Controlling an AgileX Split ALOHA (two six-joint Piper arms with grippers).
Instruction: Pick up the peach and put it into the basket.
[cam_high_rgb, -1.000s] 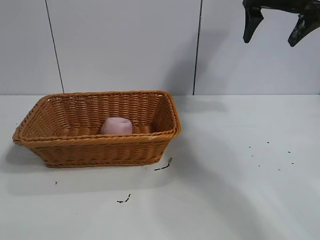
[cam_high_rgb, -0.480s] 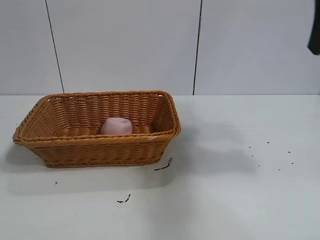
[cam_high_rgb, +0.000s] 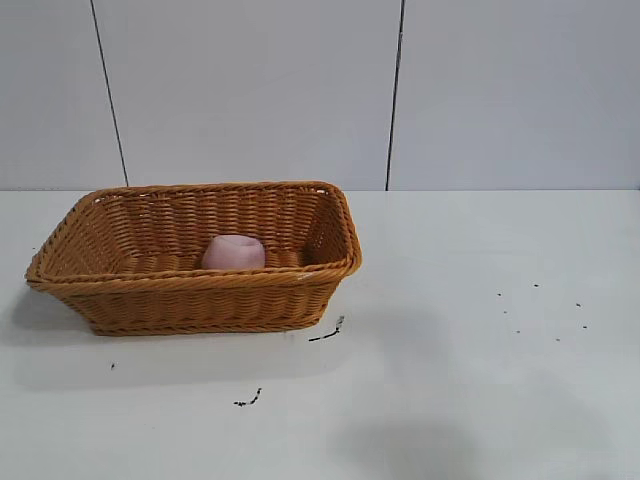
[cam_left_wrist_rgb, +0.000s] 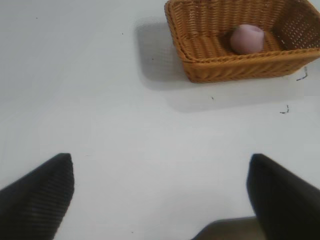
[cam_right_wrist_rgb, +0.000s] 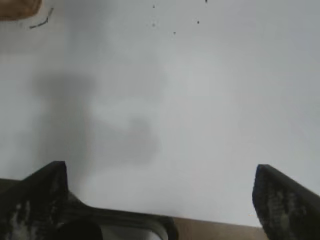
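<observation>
The white table (cam_high_rgb: 480, 300) was seen bearing the wicker basket (cam_high_rgb: 120, 290) at nine o'clock from centre; the peach (cam_high_rgb: 233, 251) was seen lying inside the basket, near its front wall; the left gripper (cam_left_wrist_rgb: 160, 195) and the right gripper (cam_right_wrist_rgb: 160, 192) were held wide apart, empty, above bare tabletop.

We find the peach (cam_high_rgb: 233, 251) lying in the basket (cam_high_rgb: 195, 283), which stands on the table (cam_high_rgb: 480, 380) well beyond our left gripper's (cam_left_wrist_rgb: 160, 192) spread fingertips (off toward one side of them), with nothing between either gripper's fingers.
</observation>
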